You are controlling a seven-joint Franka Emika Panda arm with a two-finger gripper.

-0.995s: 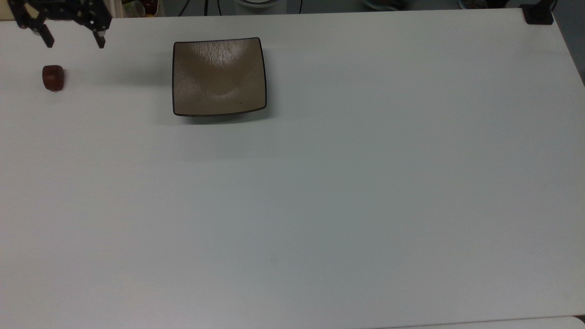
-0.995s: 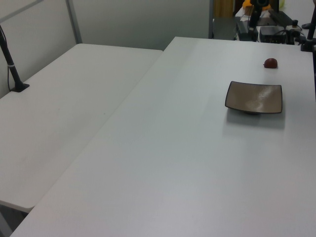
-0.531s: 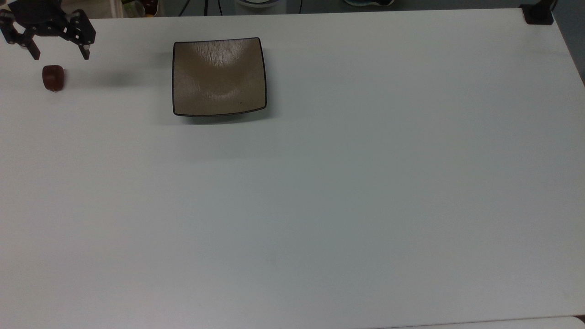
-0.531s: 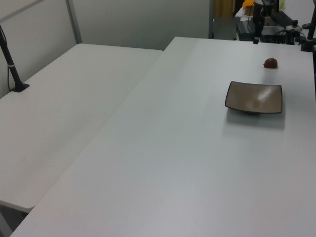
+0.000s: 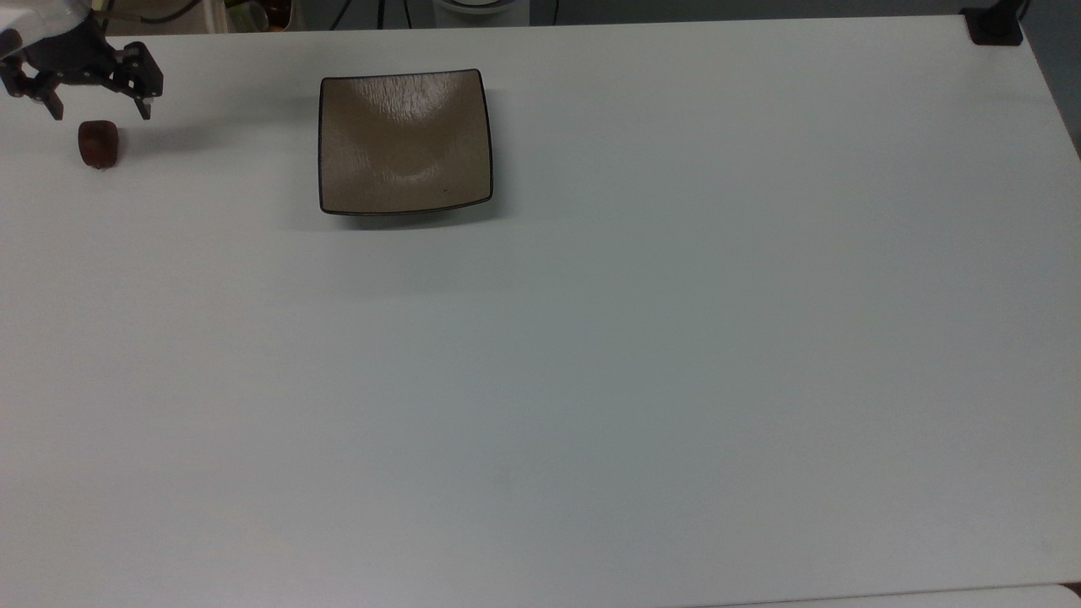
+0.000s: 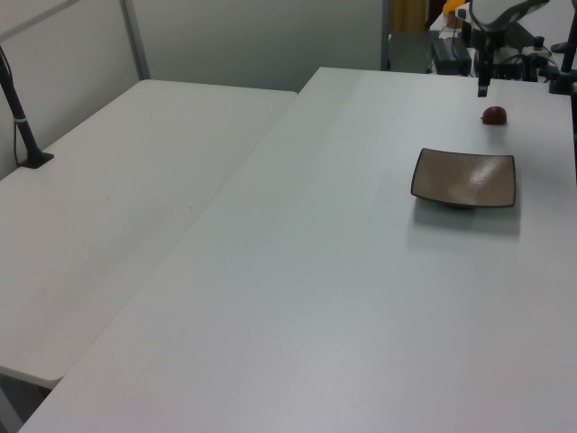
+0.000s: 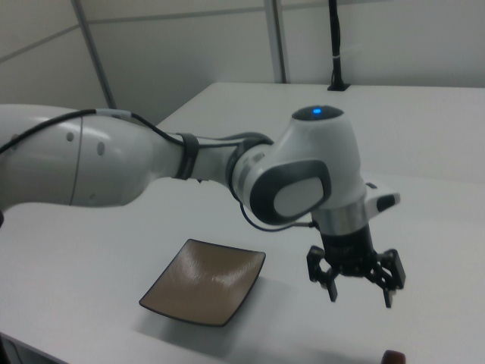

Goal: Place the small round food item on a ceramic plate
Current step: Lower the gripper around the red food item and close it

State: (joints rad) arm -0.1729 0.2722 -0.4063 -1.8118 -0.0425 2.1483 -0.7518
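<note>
Moved: your tool (image 5: 100,111) has shifted toward the top view's left and closer to the lump over the last second; in the left view (image 6: 483,88) it has come down from the far clutter to hang just behind the lump.
Unchanged: you'll find the lump and the plate exactly where they were.
Tool: fingers spread wide with nothing between them; the right view (image 7: 361,296) shows both tips pointing down, clear of the counter.
Lump: the small dark red lump (image 5: 99,143) lies on the counter near the top view's left edge, just below the gap between the fingertips and not touched by them. You can catch a sliver of it at the right view's bottom edge (image 7: 392,357).
Plate: the square tan plate (image 5: 405,142) sits bare on the counter, well apart from the lump, toward the top view's right of it.
Counter: white (image 5: 642,355).
</note>
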